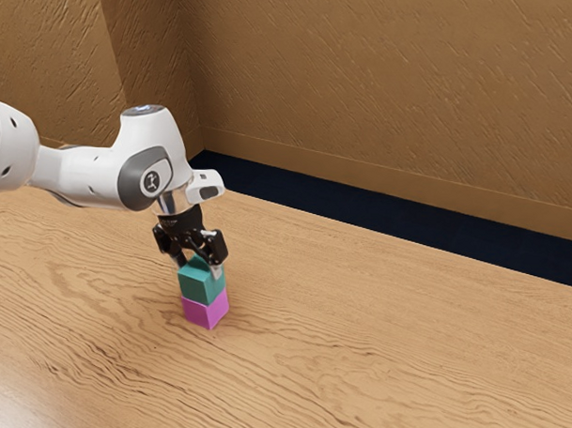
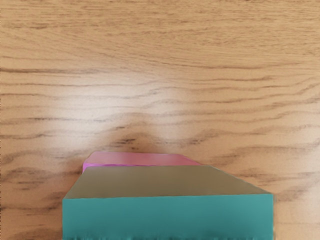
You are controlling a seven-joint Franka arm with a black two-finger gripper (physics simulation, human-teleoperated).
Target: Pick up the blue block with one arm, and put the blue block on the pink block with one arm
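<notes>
Blue blk (image 1: 201, 283) sits on pink blk (image 1: 206, 310), so stack looks done. Gripper (image 1: 201, 259) right at its top; can't tell whether jaws clamp it. Left: confirm release, back off.

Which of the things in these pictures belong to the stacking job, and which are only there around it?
Job:
- gripper, shut on the blue block
- blue block, sitting on the pink block
- pink block

Just there:
- wooden table
- brown walls

The blue block (image 1: 197, 284) is rendered kinda teal, the pink block (image 1: 206, 311) magenta, and the desk (image 1: 375, 349) is covered in wavy wood grain.
</notes>
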